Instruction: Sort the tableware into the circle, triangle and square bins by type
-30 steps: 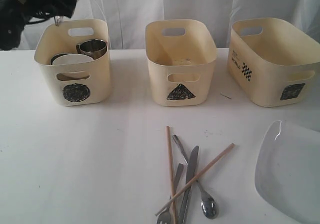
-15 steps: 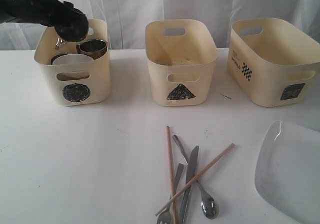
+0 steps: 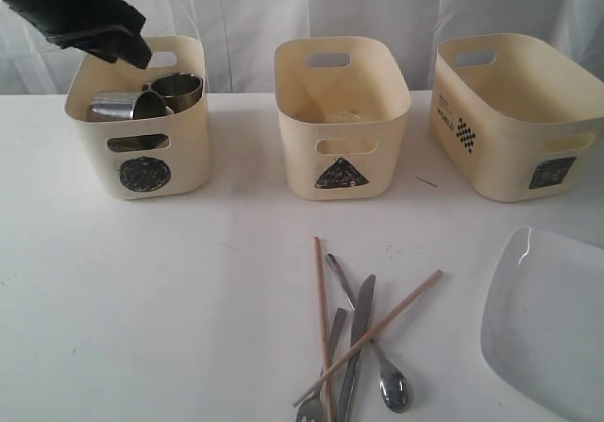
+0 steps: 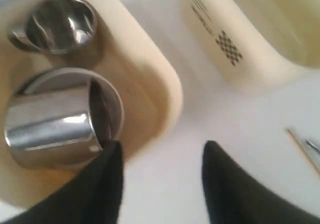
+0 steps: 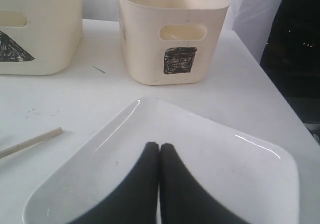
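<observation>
Shiny steel handled mug (image 4: 50,129) lies on its side in cream circle-marked bin (image 3: 142,158), just below L claw (image 4: 161,154), jaws wide, nothing btwn. 2nd steel mug (image 4: 60,23) upright beside it. R claw (image 5: 159,149) pinched closed, over big white square plate (image 5: 225,159).

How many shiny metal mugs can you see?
2. Both are in the circle bin: the upright mug toward the back, and the tipped mug lying on its side beside it. The bin's walls could hide others.

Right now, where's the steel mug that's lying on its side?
Exterior view, far left: the tipped steel mug lies inside the circle bin, beside the upright mug.
</observation>
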You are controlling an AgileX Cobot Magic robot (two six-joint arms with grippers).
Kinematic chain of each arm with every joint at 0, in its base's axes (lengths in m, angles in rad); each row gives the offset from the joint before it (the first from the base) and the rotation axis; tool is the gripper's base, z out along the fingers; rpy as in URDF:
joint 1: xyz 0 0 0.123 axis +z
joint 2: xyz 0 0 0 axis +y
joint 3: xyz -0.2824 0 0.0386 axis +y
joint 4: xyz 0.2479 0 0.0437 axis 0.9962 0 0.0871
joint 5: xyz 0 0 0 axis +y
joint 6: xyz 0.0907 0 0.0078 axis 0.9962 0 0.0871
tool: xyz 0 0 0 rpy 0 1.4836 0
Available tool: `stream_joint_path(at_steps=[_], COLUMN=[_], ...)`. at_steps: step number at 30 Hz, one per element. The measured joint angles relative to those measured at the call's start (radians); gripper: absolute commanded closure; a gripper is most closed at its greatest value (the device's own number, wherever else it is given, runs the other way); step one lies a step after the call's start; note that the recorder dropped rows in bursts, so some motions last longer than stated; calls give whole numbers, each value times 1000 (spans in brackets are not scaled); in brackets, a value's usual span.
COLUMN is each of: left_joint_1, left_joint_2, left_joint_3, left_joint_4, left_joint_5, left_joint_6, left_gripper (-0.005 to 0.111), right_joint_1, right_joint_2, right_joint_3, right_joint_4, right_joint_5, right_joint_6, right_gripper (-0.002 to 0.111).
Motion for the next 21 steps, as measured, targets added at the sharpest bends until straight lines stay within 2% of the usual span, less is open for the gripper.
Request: stream_joint_path(at_steps=[2, 5, 7, 10, 11, 14, 18, 21], left_joint_1=[0, 0, 1, 1, 1, 18, 14, 16], left_joint_2=[-23, -31, -42, -156, -185, -262, -468, -686], left_joint_3=[8, 68, 139, 258, 277, 472, 832, 1028], left_joint_4=[40, 163, 162, 73, 82, 130, 5, -21], left_joint_5=[69, 89, 22, -196, -212, -222, -574, -670], left_joint_6=[-31, -126, -167, -166, -155, -140, -140, -140], left_gripper=[106, 107, 107, 107, 107, 107, 107, 107], right_joint_1=[0, 0, 0, 0, 0, 0, 0, 0], right_joint_2=[0, 0, 0, 0, 0, 0, 0, 0], right_joint_3=[0, 0, 0, 0, 0, 0, 0, 0], right_joint_4=[0, 0, 0, 0, 0, 0, 0, 0], right_joint_5=[0, 0, 0, 0, 0, 0, 0, 0], right_joint_6=[0, 0, 0, 0, 0, 0, 0, 0], right_gripper=[108, 108, 108, 108, 108, 108, 108, 108])
